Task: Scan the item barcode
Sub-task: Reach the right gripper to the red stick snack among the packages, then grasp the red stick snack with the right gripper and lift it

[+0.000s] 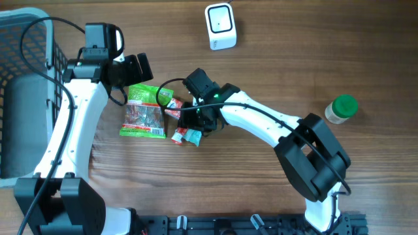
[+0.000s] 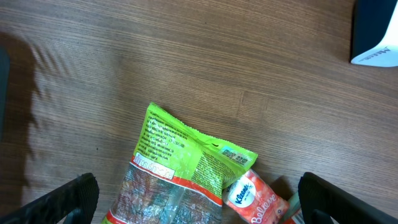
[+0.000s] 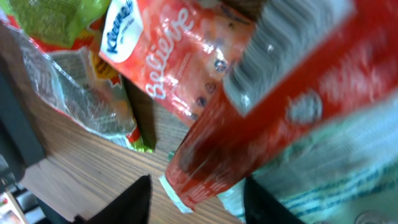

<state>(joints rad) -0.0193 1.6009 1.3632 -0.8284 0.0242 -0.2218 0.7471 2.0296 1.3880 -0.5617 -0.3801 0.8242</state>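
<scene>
Pinching the red packet [image 3: 261,106] squarely between its fingers [image 3: 134,202] suits the right pincer [image 3: 196,186], part-open astride it, whether gripping I cannot tell.

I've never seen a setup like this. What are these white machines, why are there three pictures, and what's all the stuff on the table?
These are two robot arms at a wooden table. One picture looks down from above; the other two come from a camera on each wrist, looking past that arm's two-fingered tool. On the table lie a green snack bag, a Kleenex pack, a red packet, a green-capped jar and a white box, probably the barcode scanner; a basket stands at the left. The left tool is open above the green snack bag, holding nothing. The right tool has a finger either side of the red packet; whether it grips is unclear.
</scene>
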